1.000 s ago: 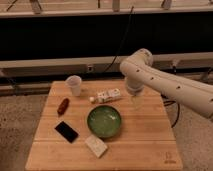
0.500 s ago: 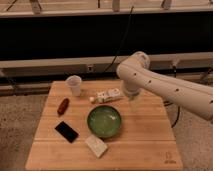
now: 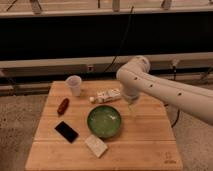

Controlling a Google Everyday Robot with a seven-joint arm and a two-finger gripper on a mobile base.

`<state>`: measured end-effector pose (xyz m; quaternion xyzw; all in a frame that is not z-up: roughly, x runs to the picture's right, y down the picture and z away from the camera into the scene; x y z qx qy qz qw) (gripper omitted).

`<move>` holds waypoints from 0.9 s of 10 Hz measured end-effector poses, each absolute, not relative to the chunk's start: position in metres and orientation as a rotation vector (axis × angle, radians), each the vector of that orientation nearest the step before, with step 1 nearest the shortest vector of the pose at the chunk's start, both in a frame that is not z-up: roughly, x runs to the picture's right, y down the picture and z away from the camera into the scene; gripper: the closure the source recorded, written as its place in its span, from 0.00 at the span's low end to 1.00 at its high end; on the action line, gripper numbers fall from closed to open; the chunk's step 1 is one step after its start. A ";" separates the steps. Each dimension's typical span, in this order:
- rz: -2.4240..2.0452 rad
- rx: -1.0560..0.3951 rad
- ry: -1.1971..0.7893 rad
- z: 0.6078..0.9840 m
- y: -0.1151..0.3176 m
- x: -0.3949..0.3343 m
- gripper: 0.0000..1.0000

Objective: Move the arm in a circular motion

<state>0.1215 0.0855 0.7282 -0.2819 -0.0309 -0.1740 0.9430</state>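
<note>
The large white arm (image 3: 165, 92) of thick rounded segments with small dark dots reaches in from the right over the wooden table (image 3: 145, 142). Its bulbous joint (image 3: 133, 75) hangs above the table's back middle. The gripper (image 3: 131, 101) points down below that joint, just right of a white carton (image 3: 109, 95) and behind the green bowl (image 3: 104, 121). It holds nothing that I can see.
On the table are a clear plastic cup (image 3: 74, 85) at the back left, a red-brown item (image 3: 63, 105), a black phone (image 3: 66, 131), and a white bar (image 3: 96, 146) at the front. A dark wall with rails and a hanging cable (image 3: 122, 37) stands behind.
The arm's joint and gripper have shifted a little to the left and down over the table's back. The tabletop items have not moved.
</note>
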 end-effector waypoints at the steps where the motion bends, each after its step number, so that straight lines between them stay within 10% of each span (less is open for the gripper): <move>1: -0.361 -0.578 -0.073 0.727 0.088 0.118 0.20; 9: -0.337 -0.590 -0.099 0.722 0.101 0.129 0.20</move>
